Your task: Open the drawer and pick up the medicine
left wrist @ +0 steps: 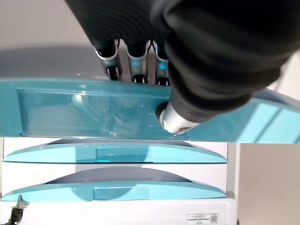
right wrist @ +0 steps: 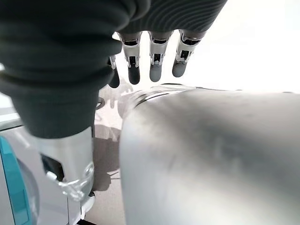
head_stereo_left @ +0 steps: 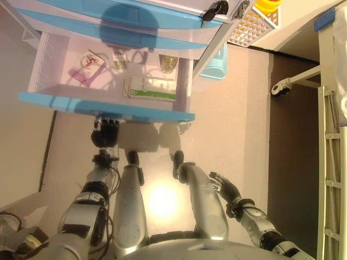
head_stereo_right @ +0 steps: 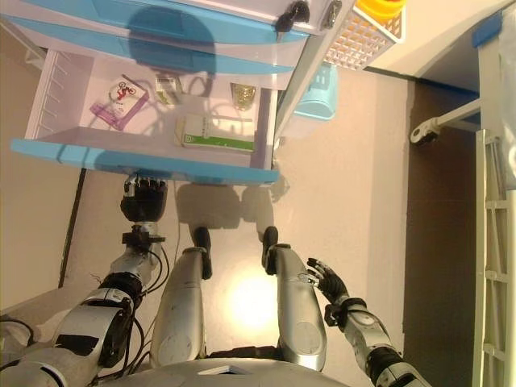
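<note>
Upper left of the left eye view: the drawer (head_stereo_left: 108, 105) stands pulled out from a cabinet (head_stereo_left: 162, 11) with pale walls and blue fronts, two shut blue drawer fronts above it. Inside, going left to right, lie a pink-and-white packet (head_stereo_left: 87, 67), a small item at the back (head_stereo_left: 119, 58), a green-and-white medicine box (head_stereo_left: 152, 88) flat on the drawer floor near its front right, and a small yellowish bottle (head_stereo_left: 168, 63) behind that box. Just below the drawer's blue front panel, left of centre, the left hand (head_stereo_left: 104, 132) is raised; in its wrist view its fingers (left wrist: 136, 65) curl over the panel's edge, clamped on it. Lower right of centre, the right hand (head_stereo_left: 225, 189) hangs well apart from the drawer, fingers relaxed and apart, holding nothing. Upper right, a white basket (head_stereo_left: 252, 24) holds something yellow, and a pale blue bin (head_stereo_left: 215, 62) sits on the floor beside the cabinet.
</note>
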Tool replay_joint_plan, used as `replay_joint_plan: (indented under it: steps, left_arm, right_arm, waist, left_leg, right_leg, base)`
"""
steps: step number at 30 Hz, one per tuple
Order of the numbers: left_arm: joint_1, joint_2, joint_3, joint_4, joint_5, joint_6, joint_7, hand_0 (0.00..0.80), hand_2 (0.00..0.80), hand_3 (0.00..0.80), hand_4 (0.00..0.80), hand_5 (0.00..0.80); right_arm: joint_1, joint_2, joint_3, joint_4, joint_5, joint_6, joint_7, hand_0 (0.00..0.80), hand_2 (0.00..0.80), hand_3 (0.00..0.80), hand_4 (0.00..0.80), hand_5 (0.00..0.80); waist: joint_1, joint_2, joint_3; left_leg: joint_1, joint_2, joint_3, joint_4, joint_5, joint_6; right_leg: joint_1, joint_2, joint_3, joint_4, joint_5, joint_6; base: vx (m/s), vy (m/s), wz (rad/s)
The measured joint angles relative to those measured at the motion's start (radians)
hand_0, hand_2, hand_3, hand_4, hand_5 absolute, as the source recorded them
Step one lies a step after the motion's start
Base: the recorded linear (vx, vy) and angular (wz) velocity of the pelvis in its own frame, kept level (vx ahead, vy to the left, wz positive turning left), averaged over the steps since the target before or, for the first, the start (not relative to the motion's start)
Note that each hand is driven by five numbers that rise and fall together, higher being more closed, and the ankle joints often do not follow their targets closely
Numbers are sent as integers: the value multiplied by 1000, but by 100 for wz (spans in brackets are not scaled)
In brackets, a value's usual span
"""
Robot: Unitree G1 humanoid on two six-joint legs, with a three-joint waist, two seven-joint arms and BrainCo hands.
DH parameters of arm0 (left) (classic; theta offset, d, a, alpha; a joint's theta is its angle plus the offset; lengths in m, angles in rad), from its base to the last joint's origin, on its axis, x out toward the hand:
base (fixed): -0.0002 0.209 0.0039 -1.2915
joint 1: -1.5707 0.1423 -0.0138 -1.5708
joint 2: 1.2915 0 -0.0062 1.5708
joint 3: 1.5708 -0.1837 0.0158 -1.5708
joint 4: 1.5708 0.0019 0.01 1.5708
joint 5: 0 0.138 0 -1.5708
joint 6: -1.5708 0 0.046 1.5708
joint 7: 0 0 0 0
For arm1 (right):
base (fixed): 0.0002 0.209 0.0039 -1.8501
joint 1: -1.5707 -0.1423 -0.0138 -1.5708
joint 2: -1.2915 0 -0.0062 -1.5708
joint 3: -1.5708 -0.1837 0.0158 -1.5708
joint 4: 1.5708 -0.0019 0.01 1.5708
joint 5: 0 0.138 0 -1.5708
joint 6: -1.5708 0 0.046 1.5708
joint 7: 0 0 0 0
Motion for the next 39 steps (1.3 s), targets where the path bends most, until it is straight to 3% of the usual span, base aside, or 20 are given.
replay_joint_plan:
  steps: [34, 36, 39]
  left_arm:
    - [35, -22, 1, -35, 1, 5, 2, 800, 800, 800, 800, 800]
    - [35, -22, 1, -35, 1, 5, 15, 0, 0, 0, 0, 0]
    - [44, -25, 1, -36, 1, 5, 34, 0, 0, 0, 0, 0]
  right_arm:
    - [14, 6, -29, 23, -3, -21, 15, 0, 0, 0, 0, 0]
    - [14, 6, -29, 23, -2, -27, 22, 0, 0, 0, 0, 0]
    - [14, 6, -29, 25, -2, -31, 27, 0, 0, 0, 0, 0]
  waist:
    - [27, -2, -7]
    - [27, -2, -7]
    - [26, -1, -7]
  left_leg:
    - [-26, 1, -31, 6, 7, -9]
    - [-27, 1, -33, 7, 7, -9]
    - [-39, 1, -41, 18, 7, -10]
  right_leg:
    - [-20, 0, -27, 19, -9, -13]
    - [-20, 0, -29, 19, -9, -13]
    - [-26, -1, -37, 27, -12, -18]
  base:
    - [0, 0, 0]
    - [0, 0, 0]
    - [6, 7, 7]
